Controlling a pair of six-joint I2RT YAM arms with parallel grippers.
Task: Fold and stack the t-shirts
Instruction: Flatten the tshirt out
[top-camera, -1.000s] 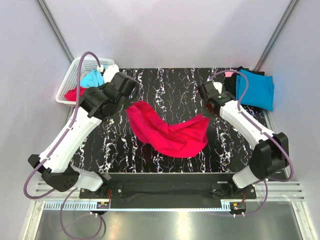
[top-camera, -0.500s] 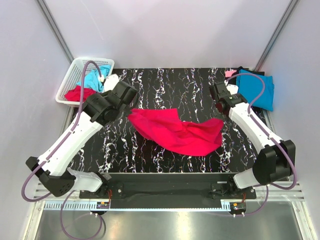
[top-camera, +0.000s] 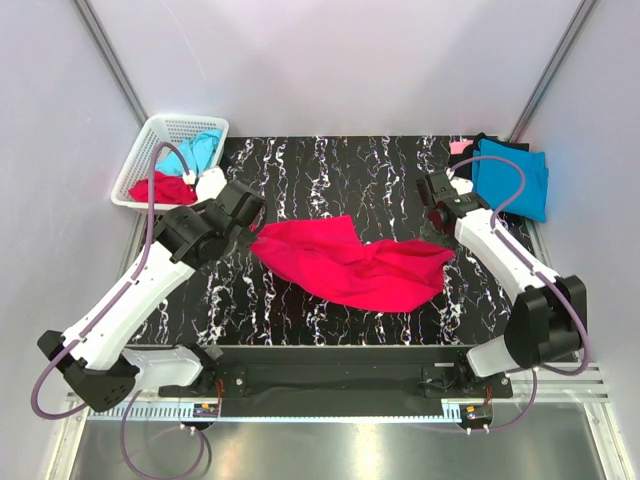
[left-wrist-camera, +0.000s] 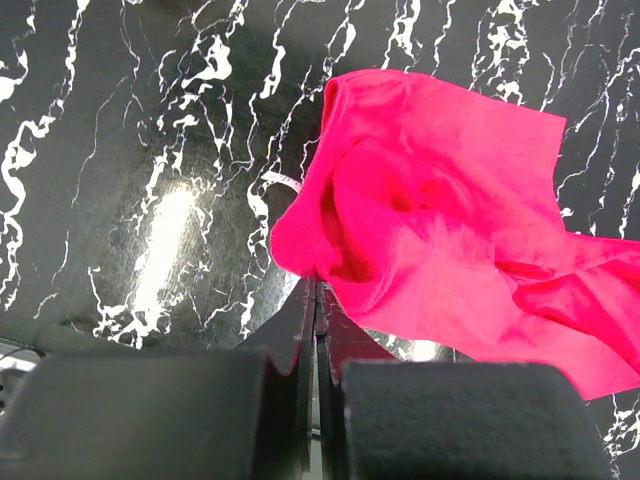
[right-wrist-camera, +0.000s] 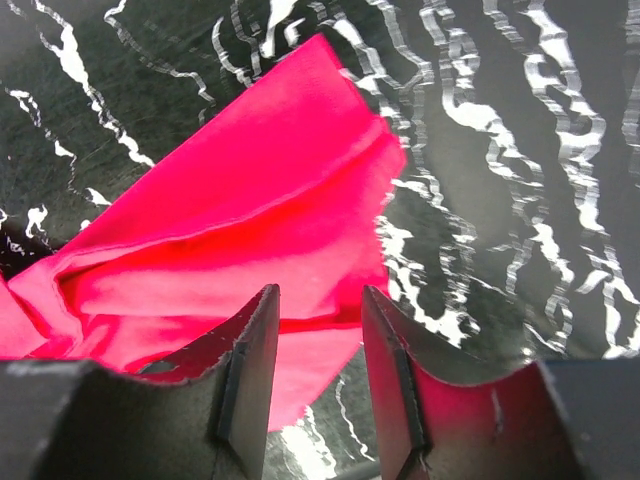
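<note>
On the black, white-veined surface (top-camera: 340, 165), the left jaws are pinched shut on the left edge of the red t-shirt (top-camera: 350, 265). The right jaws, clamped a second ago, now stand parted with the shirt's right corner dropped free beneath them. The shirt lies crumpled across the middle and, I judge, needs smoothing before any fold; a folded turquoise t-shirt (top-camera: 510, 178) waits far right, and a basket (top-camera: 185, 124) holds more far left.

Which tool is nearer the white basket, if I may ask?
Left. The left tool is close to the basket, shut on the red shirt; the right tool is across the table, open over the shirt's other end.
</note>
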